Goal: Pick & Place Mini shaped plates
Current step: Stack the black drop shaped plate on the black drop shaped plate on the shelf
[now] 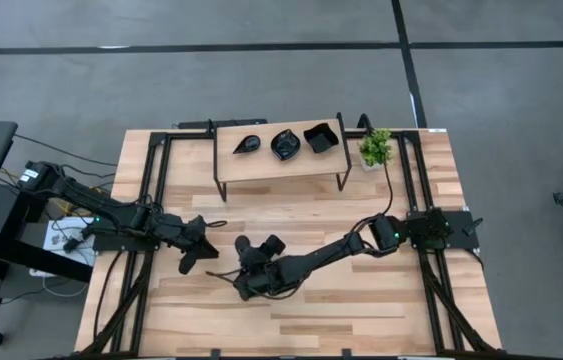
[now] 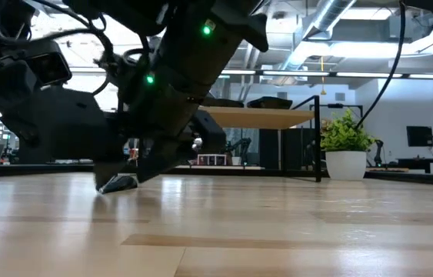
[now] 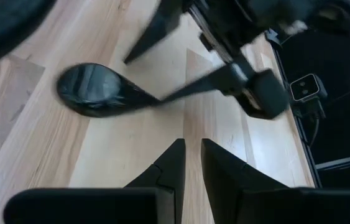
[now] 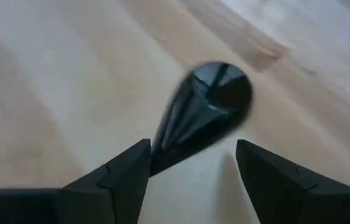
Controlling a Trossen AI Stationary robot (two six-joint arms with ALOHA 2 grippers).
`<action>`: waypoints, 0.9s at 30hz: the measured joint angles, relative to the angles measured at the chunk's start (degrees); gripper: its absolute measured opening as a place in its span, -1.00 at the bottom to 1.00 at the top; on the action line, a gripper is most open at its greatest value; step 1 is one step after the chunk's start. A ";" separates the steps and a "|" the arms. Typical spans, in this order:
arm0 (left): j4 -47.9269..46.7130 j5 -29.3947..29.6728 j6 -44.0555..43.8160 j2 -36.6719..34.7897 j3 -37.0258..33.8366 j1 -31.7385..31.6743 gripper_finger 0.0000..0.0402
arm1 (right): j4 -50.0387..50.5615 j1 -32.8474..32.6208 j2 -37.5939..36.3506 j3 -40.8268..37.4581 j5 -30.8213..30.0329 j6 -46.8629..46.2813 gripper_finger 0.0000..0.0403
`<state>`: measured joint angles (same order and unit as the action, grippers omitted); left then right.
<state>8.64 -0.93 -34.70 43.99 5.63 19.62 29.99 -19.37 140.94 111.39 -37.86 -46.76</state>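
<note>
A glossy black teardrop plate (image 4: 209, 106) lies flat on the wooden table (image 1: 361, 310), also seen in the left wrist view (image 3: 94, 90) and the low view (image 2: 120, 183). My right gripper (image 4: 193, 165) (image 1: 241, 270) is open and slants down over it, one finger at its pointed end and the other apart from the plate. My left gripper (image 3: 192, 146) (image 1: 204, 250) hovers a little to the left, with only a narrow slit between its fingers and nothing in it. Three more black plates, a teardrop (image 1: 249, 144), a scalloped round (image 1: 285, 144) and a square (image 1: 319, 137), rest on a raised shelf (image 1: 281, 168). My right gripper has one finger (image 3: 193, 90) reaching the plate's pointed end (image 3: 153, 99) from the table's right side, slanting down. I cannot tell whether it touches the plate. The other finger (image 3: 153, 34) stands apart from the plate. The plate lies flat on the table.
The wooden shelf on black metal legs stands at the table's far middle. A small green potted plant (image 1: 376, 148) sits to its right. Black frame rails (image 1: 156, 180) run along both sides of the table. Bare wood lies toward the near edge.
</note>
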 joint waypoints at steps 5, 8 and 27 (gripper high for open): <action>0.00 0.02 -0.04 -0.01 -0.01 0.00 -0.74 | 7.72 1.06 -0.13 0.18 -1.33 -4.81 0.16; 0.00 0.02 -0.04 -0.02 -0.02 0.00 -0.74 | 12.00 1.38 -0.30 0.26 -1.82 -6.93 0.16; 1.96 3.03 1.44 0.82 -0.04 -0.01 -0.74 | 51.15 1.92 -8.55 -0.13 -6.89 -18.94 0.15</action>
<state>10.61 2.10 -33.26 44.81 5.58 19.61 81.14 -17.44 132.40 111.26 -44.75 -65.69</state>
